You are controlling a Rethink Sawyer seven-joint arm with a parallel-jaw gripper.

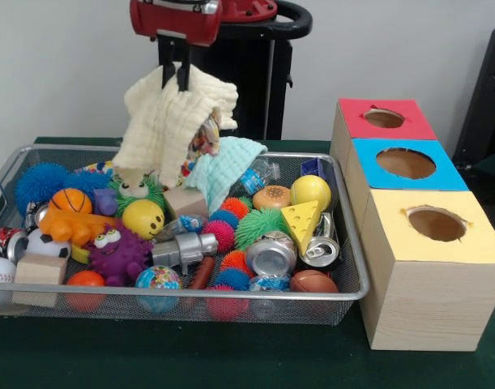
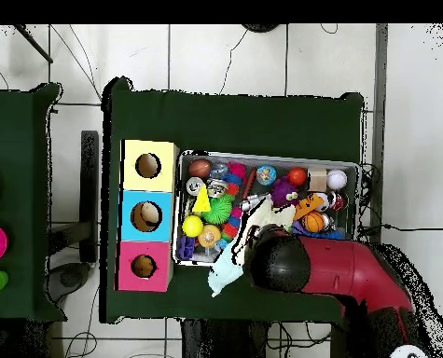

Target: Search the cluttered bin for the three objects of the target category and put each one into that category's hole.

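So right now my pincer [image 1: 176, 79] is clenched on a cream cloth [image 1: 170, 121], holding it up in the air over the back part of the bin [image 1: 344, 267]. It hangs off my tips in a bunch, its bottom edge just above the toys. My guess is cloths are the category I'm hunting, but nothing here tells me that for sure.

Right below and a bit toward the boxes there's a mint cloth [image 1: 223, 166] draped over the back rim, so that's likely another one to get. In the overhead view it spills outside the bin. A third I can't find; there's a patterned scrap [image 1: 205, 138] peeking out behind the cream one, can't tell what it is.

Off to the side are the three holes: yellow box [image 1: 435, 223], blue box [image 1: 406, 164], red box [image 1: 384, 118] furthest. I can't see into any of them well enough to say whether anything's gone in. So by my read: one in hand, none confirmed dropped.
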